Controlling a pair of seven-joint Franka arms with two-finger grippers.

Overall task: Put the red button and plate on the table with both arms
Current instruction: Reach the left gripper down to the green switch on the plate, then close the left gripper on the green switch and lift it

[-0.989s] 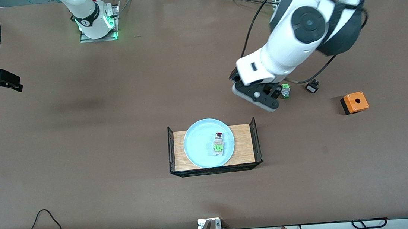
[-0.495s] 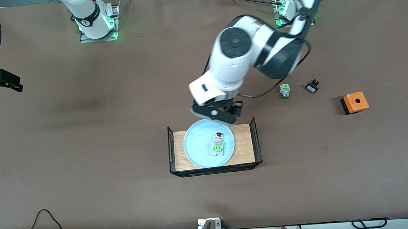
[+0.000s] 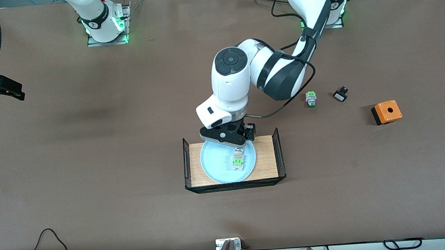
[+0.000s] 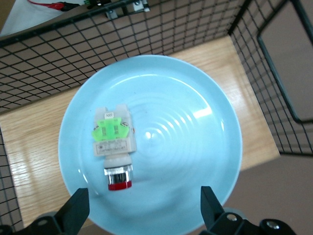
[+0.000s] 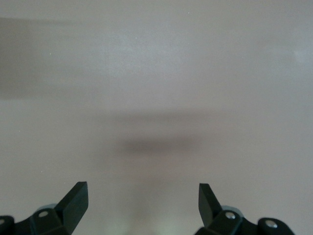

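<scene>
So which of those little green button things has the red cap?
The red button lying on the plate in the wooden tray, under the left gripper. The other green part, out on the table, has no red.

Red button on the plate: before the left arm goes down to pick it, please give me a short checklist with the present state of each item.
1. Left gripper open, jaws spread wide: ok.
2. Left gripper over the red button: ok, the button shows between the jaws.
3. Red button lying free on the plate, nothing on top of it: ok.
4. Plate seated in the wooden tray: ok.
5. Mesh ends of the tray clear of the jaws: ok.
6. Right gripper out of the way, waiting open over bare table: ok.
</scene>
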